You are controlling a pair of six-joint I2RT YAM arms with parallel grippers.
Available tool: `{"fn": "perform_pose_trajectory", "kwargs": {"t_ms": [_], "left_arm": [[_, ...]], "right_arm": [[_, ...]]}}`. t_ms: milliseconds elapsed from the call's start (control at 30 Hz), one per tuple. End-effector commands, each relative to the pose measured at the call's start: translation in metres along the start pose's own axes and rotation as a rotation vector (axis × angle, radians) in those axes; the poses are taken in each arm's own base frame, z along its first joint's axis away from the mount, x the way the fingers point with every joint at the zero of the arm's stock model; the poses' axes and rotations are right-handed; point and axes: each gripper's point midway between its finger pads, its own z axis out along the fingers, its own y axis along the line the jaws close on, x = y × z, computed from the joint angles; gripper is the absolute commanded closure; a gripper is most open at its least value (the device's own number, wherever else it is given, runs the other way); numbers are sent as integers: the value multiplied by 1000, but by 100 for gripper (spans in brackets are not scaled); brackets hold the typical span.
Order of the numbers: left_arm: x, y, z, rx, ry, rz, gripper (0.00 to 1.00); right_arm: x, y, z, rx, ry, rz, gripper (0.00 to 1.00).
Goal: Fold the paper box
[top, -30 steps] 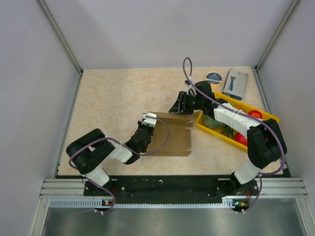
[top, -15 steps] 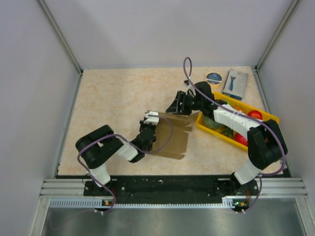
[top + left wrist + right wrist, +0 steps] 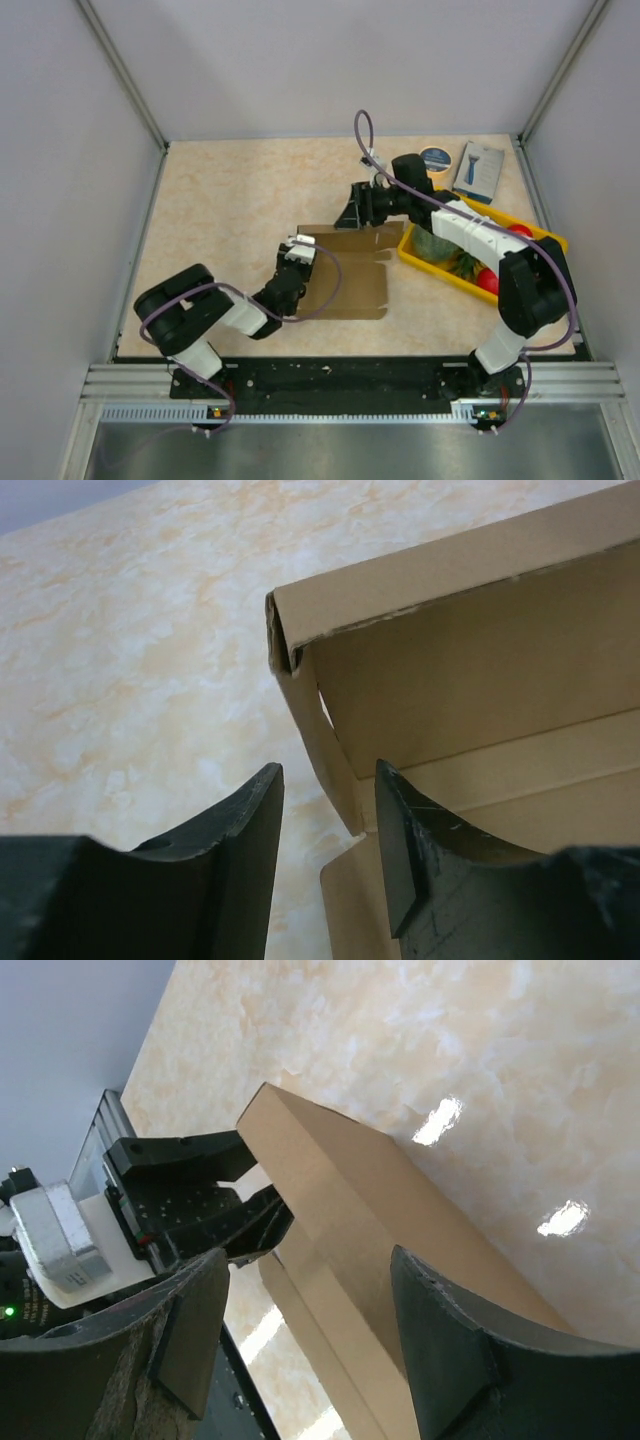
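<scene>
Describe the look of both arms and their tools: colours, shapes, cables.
The left arm and right arm both have white link shells between chunky black joints. A thin purple cable loops along each arm. The left tool and right tool each carry two matte black, curved, tapering fingers. The left tool's body is black with a small white block on top.

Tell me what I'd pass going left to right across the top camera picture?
Left pincer → paper box → roll of tape → blue-and-white box.
</scene>
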Motion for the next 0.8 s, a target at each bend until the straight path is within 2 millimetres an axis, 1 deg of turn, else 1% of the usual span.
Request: {"fn": "perform_pose_trajectory", "kwargs": {"t_ms": [0,67,100,133,167,200,233,300,333,400,433,500,533,567,600,633,700,733,767], "left_arm": [[-8,-4,-14,73,19,-58,52],[-15,0,-22,79,6,-108,48],[-10,-1,-27,101,31,-121,41],[-21,2,-33,110,11,-156,38],[-24,-1,-36,129,20,-203,37],[-25,-4,-41,165,35,-210,37],[-34,-8,-49,219,30,-216,37],[-38,-13,-59,268,58,-260,37],[-43,-13,-69,310,69,-268,38],[-52,-10,-79,328,75,-305,38],[-59,-1,-87,316,81,-319,38],[-70,15,-88,251,69,-359,37],[-95,22,-89,237,27,-401,35],[-98,26,-90,223,53,-431,35],[-108,32,-87,207,49,-458,34],[-132,32,-82,214,27,-484,34],[-150,27,-76,235,34,-488,35],[-167,22,-66,239,30,-482,35],[-173,19,-60,240,30,-461,36]], "right_arm": [[-23,9,-2,-30,-34,-62,34],[-24,9,-2,-35,-32,-54,34],[-26,11,-3,-36,-36,-56,34],[-27,10,-3,-33,-39,-49,34],[-28,10,-4,-30,-43,-46,34],[-29,10,-5,-30,-48,-46,34],[-31,11,-5,-30,-51,-42,34],[-33,9,-4,-26,-55,-34,34],[-34,10,-4,-28,-55,-29,34],[-33,11,-4,-34,-51,-27,34],[-34,13,-5,-36,-56,-29,34],[-31,11,-4,-32,-53,-25,34],[-32,10,-5,-28,-56,-25,34],[-28,9,-4,-30,-47,-20,34],[-26,8,-3,-28,-44,-17,34],[-25,7,-4,-24,-44,-16,34],[-22,6,-6,-14,-48,-16,34],[-23,7,-6,-14,-53,-14,34],[-22,6,-8,-8,-58,-12,34]]}}
